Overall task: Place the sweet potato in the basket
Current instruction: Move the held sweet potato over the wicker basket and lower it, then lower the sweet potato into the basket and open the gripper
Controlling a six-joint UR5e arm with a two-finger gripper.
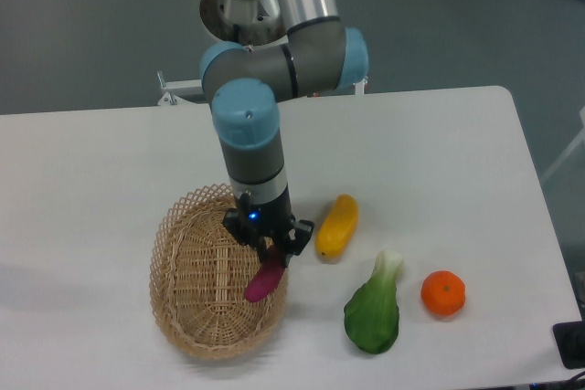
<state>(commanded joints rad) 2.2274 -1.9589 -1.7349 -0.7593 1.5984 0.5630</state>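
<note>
The magenta-purple sweet potato (264, 279) hangs tilted over the right inner side of the oval wicker basket (196, 267), its lower end still well above the basket floor. My gripper (272, 248) is directly above it, and its fingers are closed on the tuber's upper end. The gripper sits over the basket's right rim.
A yellow elongated vegetable (337, 226) lies just right of the basket, close to the gripper. A green bok choy (375, 306) and a round orange fruit (443, 292) lie further right near the table's front edge. The arm reaches in from the back.
</note>
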